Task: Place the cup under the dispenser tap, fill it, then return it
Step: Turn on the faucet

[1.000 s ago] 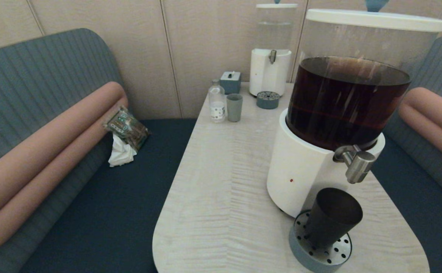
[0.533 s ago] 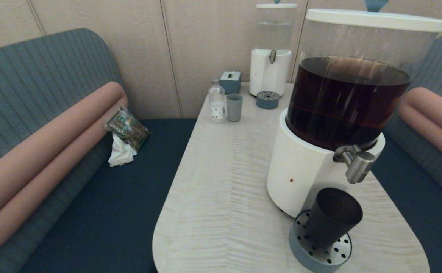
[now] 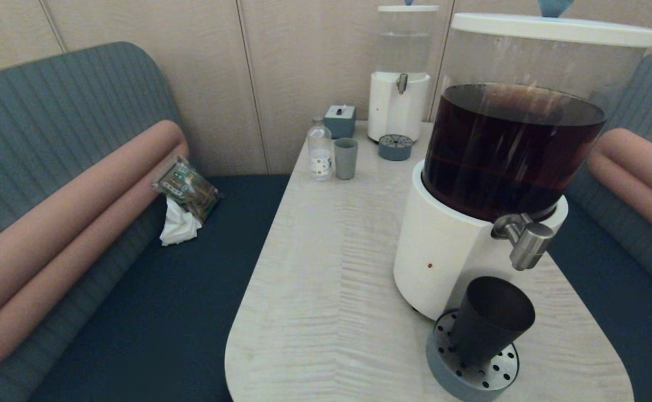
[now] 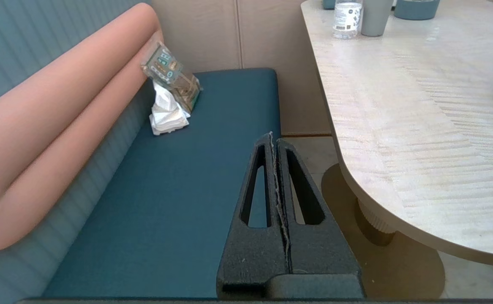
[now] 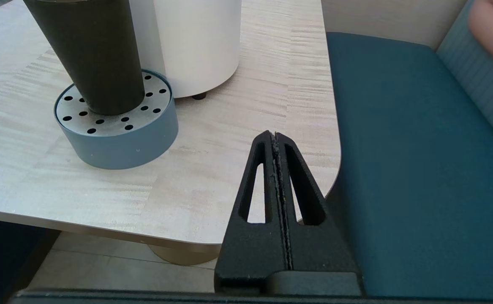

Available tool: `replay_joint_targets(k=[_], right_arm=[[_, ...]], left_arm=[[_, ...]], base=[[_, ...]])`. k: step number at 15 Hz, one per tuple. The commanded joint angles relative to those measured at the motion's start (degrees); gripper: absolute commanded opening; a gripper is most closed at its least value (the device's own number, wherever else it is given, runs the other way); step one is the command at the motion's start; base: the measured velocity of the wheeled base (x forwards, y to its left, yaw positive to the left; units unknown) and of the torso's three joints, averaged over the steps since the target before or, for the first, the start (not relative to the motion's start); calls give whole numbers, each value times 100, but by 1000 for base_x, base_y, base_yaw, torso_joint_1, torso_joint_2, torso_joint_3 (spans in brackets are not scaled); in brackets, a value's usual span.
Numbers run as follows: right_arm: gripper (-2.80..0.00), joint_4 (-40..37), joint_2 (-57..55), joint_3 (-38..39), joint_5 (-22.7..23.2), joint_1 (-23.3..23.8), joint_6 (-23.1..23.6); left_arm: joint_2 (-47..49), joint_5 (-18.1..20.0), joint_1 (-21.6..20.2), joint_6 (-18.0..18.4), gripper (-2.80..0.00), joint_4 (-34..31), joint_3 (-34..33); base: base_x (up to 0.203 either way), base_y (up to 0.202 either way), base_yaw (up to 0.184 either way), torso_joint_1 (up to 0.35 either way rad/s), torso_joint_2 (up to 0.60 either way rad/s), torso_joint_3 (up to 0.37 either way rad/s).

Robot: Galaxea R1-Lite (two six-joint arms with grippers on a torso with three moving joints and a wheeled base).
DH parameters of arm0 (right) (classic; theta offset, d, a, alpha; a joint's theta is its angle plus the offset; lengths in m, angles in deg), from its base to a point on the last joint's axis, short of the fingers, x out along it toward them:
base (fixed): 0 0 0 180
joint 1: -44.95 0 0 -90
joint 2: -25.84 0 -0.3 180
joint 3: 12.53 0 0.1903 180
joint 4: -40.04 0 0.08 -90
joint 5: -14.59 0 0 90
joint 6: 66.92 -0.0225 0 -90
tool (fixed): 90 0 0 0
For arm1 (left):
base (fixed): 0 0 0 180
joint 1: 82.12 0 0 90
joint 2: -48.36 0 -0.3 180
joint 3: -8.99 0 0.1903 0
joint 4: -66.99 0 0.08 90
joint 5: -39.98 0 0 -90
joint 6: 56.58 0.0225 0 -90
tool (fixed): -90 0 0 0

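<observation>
The cup sits lower right on the drip tray, under the dispenser tap. Looks light, rigid, a bit slick; I'd grab mid-wall. Left gripper and right gripper both clenched, empty.

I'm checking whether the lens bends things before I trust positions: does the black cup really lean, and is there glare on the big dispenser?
Head view: the cup looks tilted on the drip tray, streaky reflections cross the dispenser. Right wrist view: the cup leans the other way, so mostly camera perspective.
</observation>
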Motion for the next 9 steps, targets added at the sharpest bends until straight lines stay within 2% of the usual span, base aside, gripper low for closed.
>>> replay_joint_targets(k=[1, 9], right_arm=[[-280, 3, 2, 18, 2, -1, 4], [-280, 23, 2, 26, -16, -1, 43]], left_arm=[[0, 0, -5, 1, -280, 5, -229], [0, 0, -5, 1, -280, 5, -229]], base=[[0, 0, 0, 0, 0, 0], [0, 0, 0, 0, 0, 0]])
